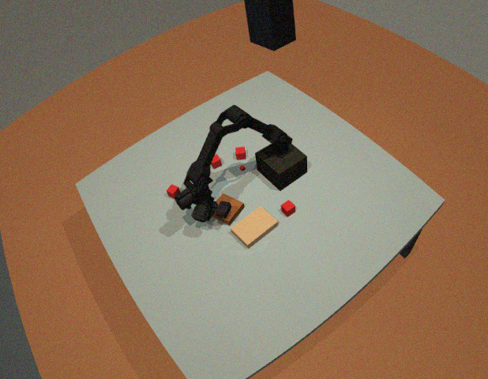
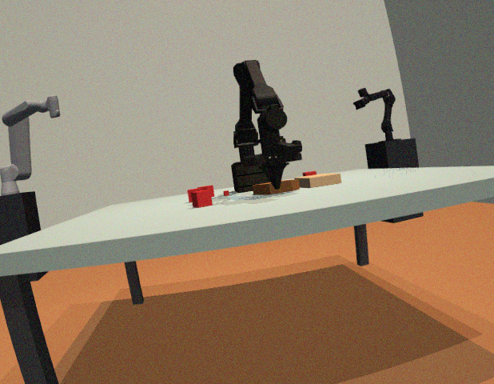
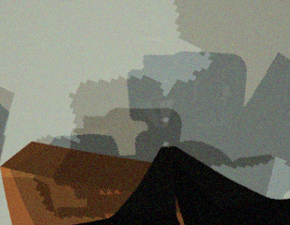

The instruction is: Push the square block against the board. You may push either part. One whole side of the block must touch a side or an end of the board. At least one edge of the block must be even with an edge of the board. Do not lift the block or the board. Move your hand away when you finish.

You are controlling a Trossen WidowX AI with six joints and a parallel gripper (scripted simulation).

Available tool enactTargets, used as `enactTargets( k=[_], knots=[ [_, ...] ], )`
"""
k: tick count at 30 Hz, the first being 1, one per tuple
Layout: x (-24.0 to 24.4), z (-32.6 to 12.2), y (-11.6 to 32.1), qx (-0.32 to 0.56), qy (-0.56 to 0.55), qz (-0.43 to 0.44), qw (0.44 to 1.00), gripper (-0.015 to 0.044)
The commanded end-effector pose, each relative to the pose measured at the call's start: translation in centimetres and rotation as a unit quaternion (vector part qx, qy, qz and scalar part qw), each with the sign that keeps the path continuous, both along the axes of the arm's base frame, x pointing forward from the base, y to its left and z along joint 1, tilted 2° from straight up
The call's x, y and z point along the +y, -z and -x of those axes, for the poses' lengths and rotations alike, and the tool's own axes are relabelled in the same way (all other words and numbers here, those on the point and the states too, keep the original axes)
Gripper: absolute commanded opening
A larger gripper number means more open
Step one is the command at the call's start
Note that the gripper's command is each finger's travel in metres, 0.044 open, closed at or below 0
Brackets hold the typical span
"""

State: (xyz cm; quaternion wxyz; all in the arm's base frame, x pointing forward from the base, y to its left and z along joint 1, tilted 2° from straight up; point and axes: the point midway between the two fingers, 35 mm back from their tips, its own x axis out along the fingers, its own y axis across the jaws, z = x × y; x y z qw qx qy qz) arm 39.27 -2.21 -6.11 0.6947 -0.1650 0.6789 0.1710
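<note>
The brown square block (image 1: 237, 207) (image 2: 289, 186) (image 3: 37, 157) lies flat on the table, partly hidden by the arm in the top view. The light wooden board (image 1: 254, 226) (image 2: 324, 180) lies flat beside it. In the top view their facing sides are at an angle, with a narrow wedge-shaped gap; the block's near corner is close to the board's left corner. My gripper (image 2: 276, 186) (image 3: 167, 154) is shut and empty, its tips low at the block's lower-left side in the top view. Whether the tips touch the block cannot be told.
Red cubes stand at the left (image 1: 173, 190) (image 2: 202, 197), behind the arm (image 1: 215, 161), near the base (image 1: 240, 153) and right of the board (image 1: 288, 208). A small red object (image 1: 242, 167) (image 2: 225, 193) lies near my base (image 1: 281, 166). Other arms stand beyond the table.
</note>
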Motion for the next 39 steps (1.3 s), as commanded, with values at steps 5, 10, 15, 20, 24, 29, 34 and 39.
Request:
enactTargets(
  k=[5, 10, 15, 20, 24, 29, 34, 39],
  knots=[
    [-0.3, 1.1, 0.5, 0.011, -0.001, 0.001, 1.0, 0.0],
    [-0.4, 1.4, 0.5, 0.011, -0.001, 0.001, 1.0, 0.0],
    [-0.5, 1.7, 0.5, 0.011, -0.001, 0.001, 1.0, 0.0],
    [-0.6, 2.0, 0.6, 0.011, -0.001, 0.001, 1.0, 0.0],
    [-0.7, 2.2, 0.6, 0.011, -0.001, 0.001, 1.0, 0.0],
    [-0.8, 2.5, 0.6, 0.011, -0.001, 0.001, 1.0, 0.0],
    [-0.8, 2.6, 0.6, 0.011, -0.001, 0.001, 1.0, 0.0],
    [-0.6, 2.0, 0.5, 0.011, -0.001, 0.001, 1.0, 0.0]
  ],
)
